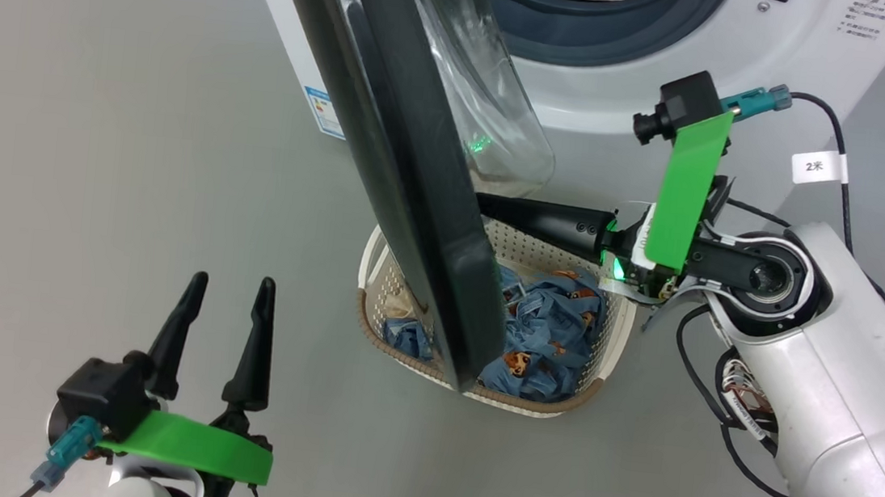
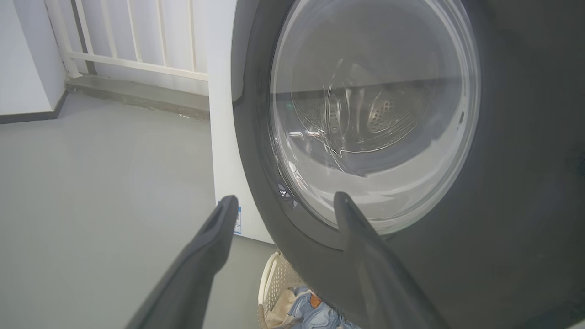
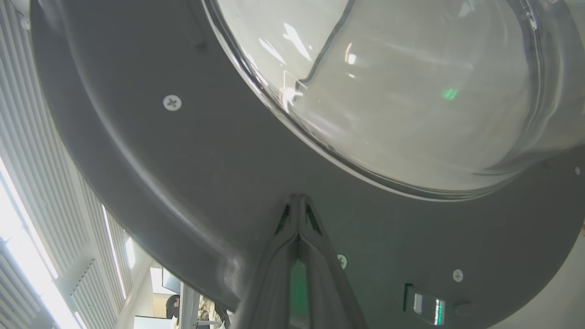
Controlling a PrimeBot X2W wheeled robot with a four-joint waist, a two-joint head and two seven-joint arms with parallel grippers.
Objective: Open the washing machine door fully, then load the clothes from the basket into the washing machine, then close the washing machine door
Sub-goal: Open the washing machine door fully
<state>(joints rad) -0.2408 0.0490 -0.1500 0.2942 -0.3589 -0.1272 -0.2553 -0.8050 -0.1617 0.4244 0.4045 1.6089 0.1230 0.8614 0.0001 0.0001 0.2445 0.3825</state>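
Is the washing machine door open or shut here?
Open: the door stands swung out from the washing machine, edge-on above the basket, the drum opening uncovered.

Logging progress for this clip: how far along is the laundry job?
Done: washing machine door partly open. In hand: shut right end effector against its inner face, apparently pushing it wider. To do: clothes lie in the basket; loading and closing remain.

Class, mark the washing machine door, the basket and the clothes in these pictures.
washing machine door (image 1: 415,197): head view, on its black ring.
basket (image 1: 531,253): head view, on its perforated wall.
clothes (image 1: 557,324): head view, on the blue fabric's middle.
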